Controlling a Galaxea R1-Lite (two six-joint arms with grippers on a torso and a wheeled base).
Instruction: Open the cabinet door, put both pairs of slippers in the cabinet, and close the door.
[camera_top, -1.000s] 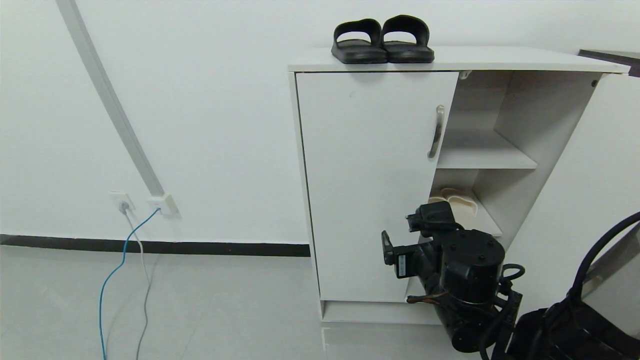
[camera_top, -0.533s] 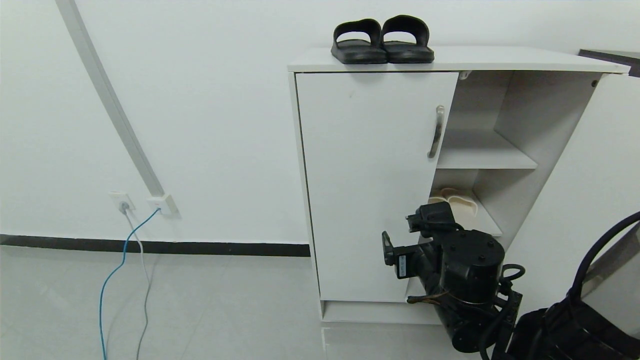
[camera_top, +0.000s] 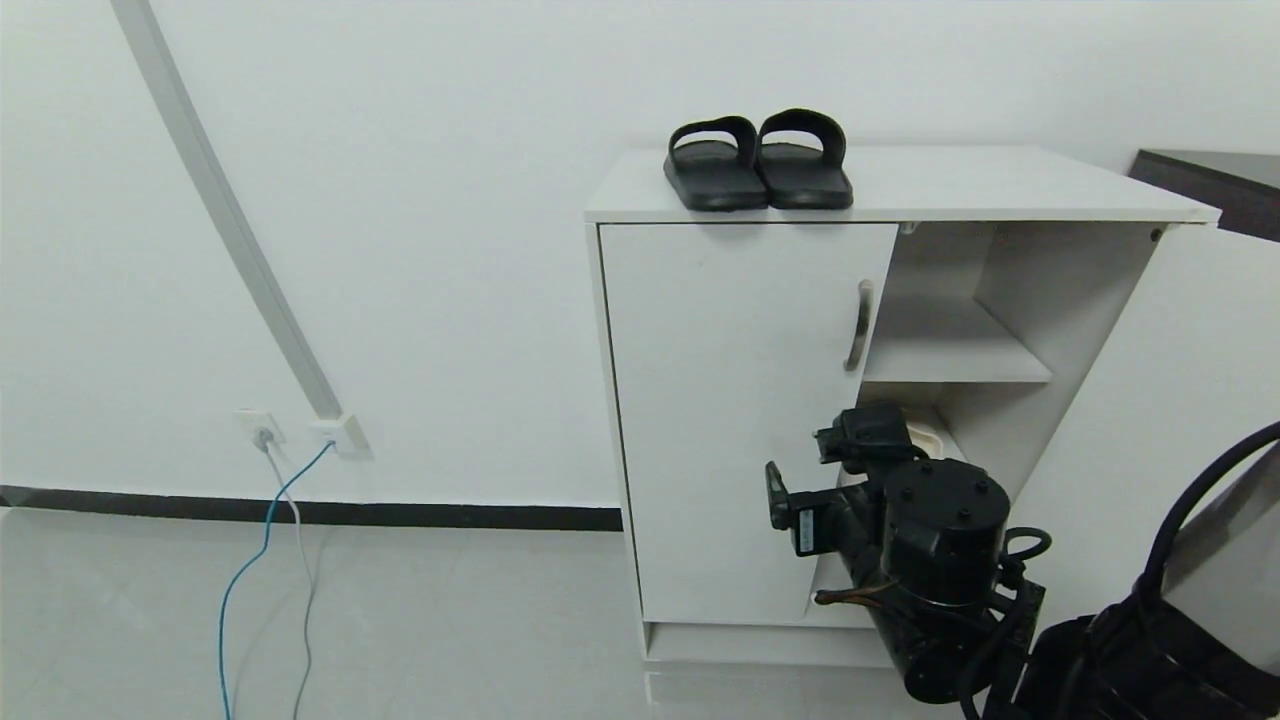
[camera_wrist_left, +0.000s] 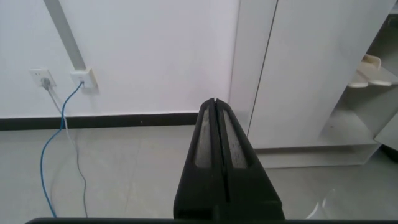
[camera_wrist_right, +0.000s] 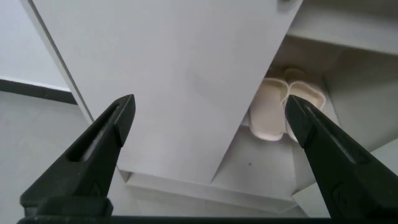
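While matte black slippers (camera_top: 758, 165) sit atop smooth white cabinet (camera_top: 1000, 185), right tool (camera_wrist_right: 208, 102) gapes, left tool (camera_wrist_left: 214, 107) pinched.

Cabinet (camera_top: 1000, 185): right, against the far wall.
Upper slippers (camera_top: 758, 165): side by side on the cabinet's top, toward its left end.
Lower slippers (camera_wrist_right: 283, 109): inside the cabinet's right half, on the lower shelf.
My right tool (camera_wrist_right: 208, 102): near, before the left door (camera_top: 735, 420).
Sockets (camera_top: 300, 430): far left, on the wall.

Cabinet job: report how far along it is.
Done: the right door stands open and the beige slippers lie on a shelf inside. In hand: nothing; the right tool is open, the left tool shut. Left: the black slippers on the cabinet top, then closing the door.
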